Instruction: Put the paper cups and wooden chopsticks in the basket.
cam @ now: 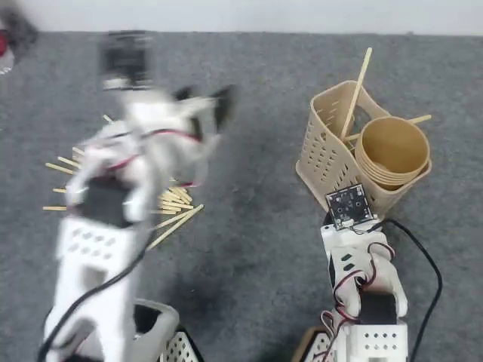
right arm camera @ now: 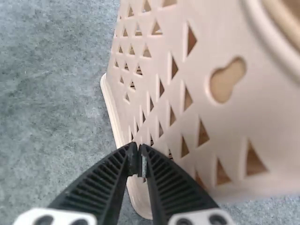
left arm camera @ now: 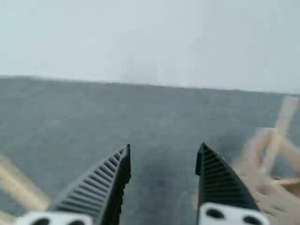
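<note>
- Several tan paper cups sit nested in one stack inside the beige basket, whose walls have triangular holes.
- A few wooden chopsticks lean inside the basket beside the stack.
- Pale loose chopsticks lie scattered on the grey table, well apart from the basket.
- Left end effector: part open, empty, well apart from the basket.
- Right end effector: closed on nothing, just beside the basket's wall.
</note>
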